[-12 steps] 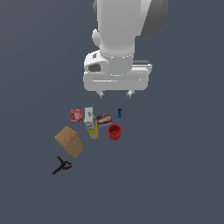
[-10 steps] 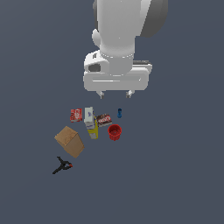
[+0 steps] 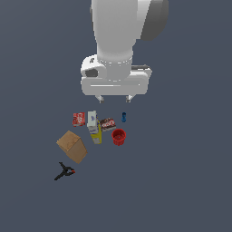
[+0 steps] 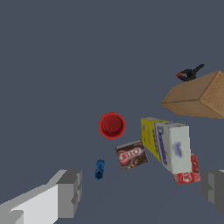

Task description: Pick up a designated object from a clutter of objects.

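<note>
While we hover above the clutter:
Gripper: jaws apart, holding nothing.
Blue piece: lying on its side, long axis horizontal, apart from the brown packet and red cup.

Only the arm moved. End effector has slid a bit toward the exterior view's left vs 0.6 s ago, and sits a touch lower in the pic. The white hand body and wrist housing above it shifted the same way. Result: the fingertip on the exterior view's right, which was clearly further right than the blue piece, is now almost straight above it in the pic. The other fingertip now lines up nearer the white packet. Shift is small; gap betw. fingertips looks unchanged.
</note>
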Robot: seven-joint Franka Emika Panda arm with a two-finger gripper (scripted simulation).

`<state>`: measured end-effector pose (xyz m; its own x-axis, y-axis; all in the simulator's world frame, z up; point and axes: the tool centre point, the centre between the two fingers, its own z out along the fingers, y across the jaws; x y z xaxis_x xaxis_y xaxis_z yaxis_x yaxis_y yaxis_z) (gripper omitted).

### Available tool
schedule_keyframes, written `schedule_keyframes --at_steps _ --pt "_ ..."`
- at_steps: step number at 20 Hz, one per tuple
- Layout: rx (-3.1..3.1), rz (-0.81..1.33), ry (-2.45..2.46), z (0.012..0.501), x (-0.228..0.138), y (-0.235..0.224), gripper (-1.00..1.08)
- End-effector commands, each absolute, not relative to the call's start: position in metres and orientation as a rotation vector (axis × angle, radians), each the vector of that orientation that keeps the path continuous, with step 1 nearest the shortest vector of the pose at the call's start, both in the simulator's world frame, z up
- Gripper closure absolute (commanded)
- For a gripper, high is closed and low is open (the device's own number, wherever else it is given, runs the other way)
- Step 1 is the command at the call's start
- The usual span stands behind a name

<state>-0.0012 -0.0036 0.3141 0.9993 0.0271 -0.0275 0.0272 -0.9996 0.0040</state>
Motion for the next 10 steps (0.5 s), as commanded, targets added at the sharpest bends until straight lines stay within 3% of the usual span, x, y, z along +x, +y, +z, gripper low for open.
schedule_keyframes --at_steps 1,10 --pt "3.137 -0.044 0.044 0.314 -0.001 -0.004 -0.92" --pt "3.135 -0.040 0.074 0.288 -0.007 0.003 -0.92"
